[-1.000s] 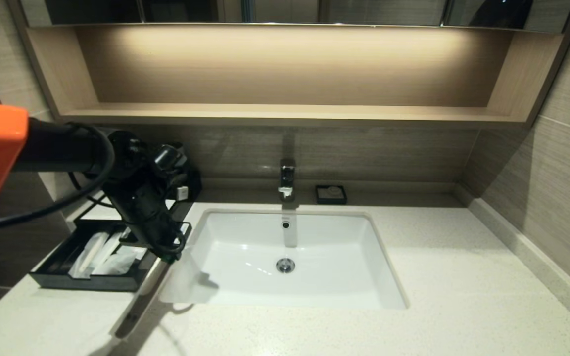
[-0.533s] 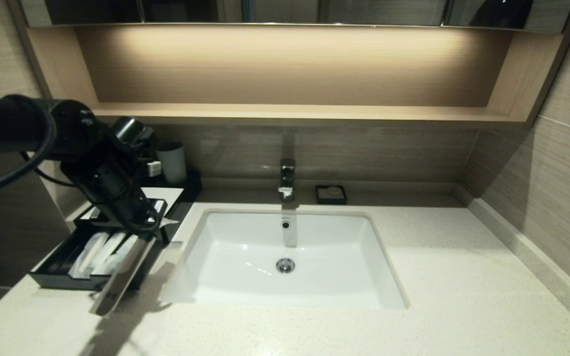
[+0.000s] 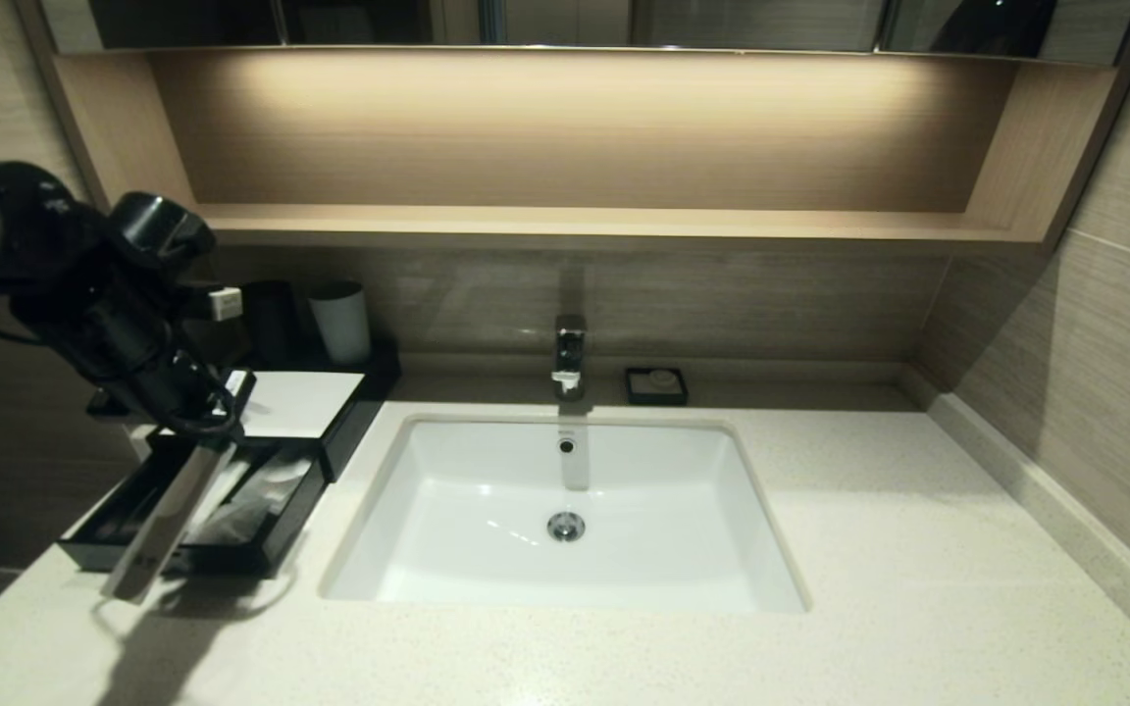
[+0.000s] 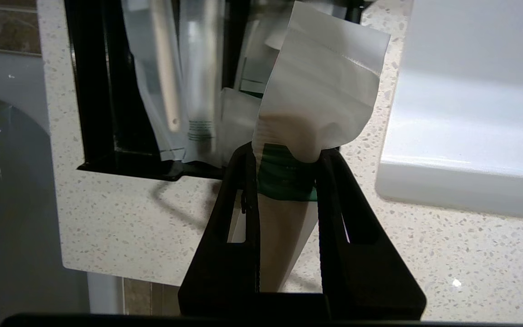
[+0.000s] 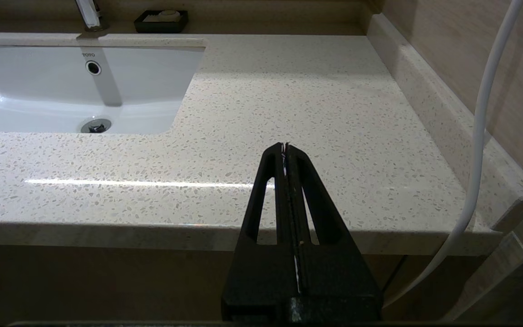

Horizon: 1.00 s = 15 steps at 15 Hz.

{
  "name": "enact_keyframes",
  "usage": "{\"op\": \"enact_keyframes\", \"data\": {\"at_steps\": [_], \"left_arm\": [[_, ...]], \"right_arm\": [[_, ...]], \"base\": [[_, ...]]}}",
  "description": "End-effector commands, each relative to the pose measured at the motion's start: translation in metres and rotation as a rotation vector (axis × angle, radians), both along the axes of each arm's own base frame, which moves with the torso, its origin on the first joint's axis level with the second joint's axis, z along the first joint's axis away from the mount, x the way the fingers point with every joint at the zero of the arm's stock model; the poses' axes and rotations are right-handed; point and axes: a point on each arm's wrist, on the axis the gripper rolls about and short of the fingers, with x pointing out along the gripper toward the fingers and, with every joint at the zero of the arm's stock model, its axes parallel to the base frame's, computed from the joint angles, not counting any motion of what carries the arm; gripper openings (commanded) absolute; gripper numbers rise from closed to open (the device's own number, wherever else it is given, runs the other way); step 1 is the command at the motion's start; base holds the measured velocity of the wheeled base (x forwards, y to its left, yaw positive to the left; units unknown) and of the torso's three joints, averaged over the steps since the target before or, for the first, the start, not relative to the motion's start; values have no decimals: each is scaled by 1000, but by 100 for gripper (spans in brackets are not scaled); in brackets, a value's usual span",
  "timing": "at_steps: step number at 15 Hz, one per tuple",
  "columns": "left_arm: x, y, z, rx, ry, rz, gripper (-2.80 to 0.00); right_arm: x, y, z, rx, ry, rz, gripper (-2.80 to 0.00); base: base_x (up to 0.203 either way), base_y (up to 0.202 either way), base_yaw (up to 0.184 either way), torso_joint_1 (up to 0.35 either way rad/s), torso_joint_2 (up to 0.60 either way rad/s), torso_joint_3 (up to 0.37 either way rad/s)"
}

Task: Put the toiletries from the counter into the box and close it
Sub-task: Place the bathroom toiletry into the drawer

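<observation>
Counter (image 3: pixel 624 647): cream speckled stone, broad, with one white rectangular sink (image 3: pixel 565 579) sunk in it and a raised stone lip along the right wall. Walls: tan, horizontally grained panels; one long wooden shelf (image 3: pixel 565 224) recessed above, lit from within. Tap (image 3: pixel 569 355): one, chrome, behind the sink. Soap dish (image 3: pixel 656 384): one, small and black, just right of the tap. Cups: two, one black (image 3: pixel 271 322) and one white (image 3: pixel 340 322), upright side by side at the back left. Box (image 3: pixel 300 404): one, low and black with a flat white top, at the counter's left end in front of the cups; its drawer (image 3: pixel 276 534) stands pulled out toward the counter edge. Toiletries: three wrapped sticks counted. Two (image 4: pixel 184 91) lie lengthwise inside the drawer, side by side. The third (image 3: pixel 161 525) hangs slanting from the left gripper (image 3: pixel 194 424) over the drawer's front, its lower end reaching past the drawer front; the wrist view shows the fingers (image 4: pixel 243 190) clamped on its green label (image 4: pixel 284 179), the wrapper's free end bent above them. Right gripper (image 5: pixel 285 147): one, fingers pressed together with nothing between them, low before the counter's front edge, right of the sink.
</observation>
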Motion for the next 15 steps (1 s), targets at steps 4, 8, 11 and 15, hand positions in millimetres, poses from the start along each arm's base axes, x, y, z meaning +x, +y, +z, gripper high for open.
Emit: {"op": "enact_keyframes", "data": {"at_steps": [4, 8, 11, 15], "left_arm": [[-2, 39, 1, 37, 11, 49, -280], [6, 47, -8, 50, 47, 47, -280], [16, 53, -13, 75, 102, 71, -280], [25, 57, -18, 68, 206, 75, -280]], "right_arm": [[0, 0, 0, -1, -1, 0, -280], [0, 0, 0, -1, 2, 0, -280], [0, 0, 0, -1, -1, 0, -280], [0, 0, 0, -1, 2, 0, -280]], "base": [[0, 0, 0, 0, 0, 0], [0, 0, 0, 0, 0, 0], [0, 0, 0, 0, 0, 0], [0, 0, 0, 0, 0, 0]]}}
